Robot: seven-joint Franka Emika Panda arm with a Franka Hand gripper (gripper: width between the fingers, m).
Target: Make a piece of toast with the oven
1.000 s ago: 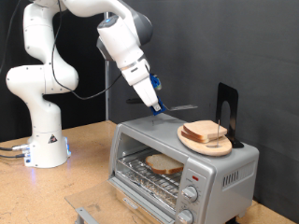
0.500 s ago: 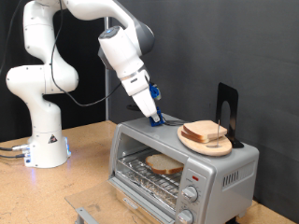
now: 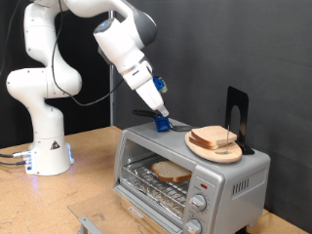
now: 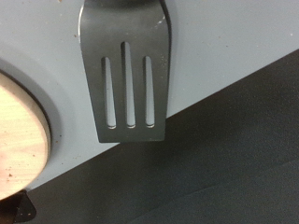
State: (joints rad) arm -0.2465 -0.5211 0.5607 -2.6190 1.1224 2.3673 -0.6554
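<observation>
Resting place of the toast: the piece of toast (image 3: 173, 172) lies flat on the wire rack (image 3: 156, 178) inside the oven (image 3: 190, 174), seen through the open front.
Toast look: pale beige face, tan-brown crust along its edge, roughly square; the part nearest the exterior view's left shows best.
Oven: a boxy silver-grey metal box with two round knobs (image 3: 198, 201) and a small red light (image 3: 203, 183) on the front panel, at the exterior view's right of the opening.
Door: the glass door (image 3: 151, 208) hangs open, folded down in front.
Oven top: a round wooden plate (image 3: 216, 148) sits here carrying two stacked bread slices (image 3: 214, 137); in the wrist view the plate (image 4: 17, 140) shows as a curved wooden rim.
Gripper: the gripper (image 3: 159, 110) hangs above the oven top, at the exterior view's left of the plate, wide open and holding nothing.
Spatula blade: the slotted metal spatula (image 4: 128, 70) lies over the grey oven top, just beside the plate and apart from it.
Edges: the blade's tip reaches close to the oven top's rim, beyond which the surface is dark.
Open room: bare oven top lies between blade and plate; a black stand (image 3: 235, 115) rises behind the plate.
</observation>
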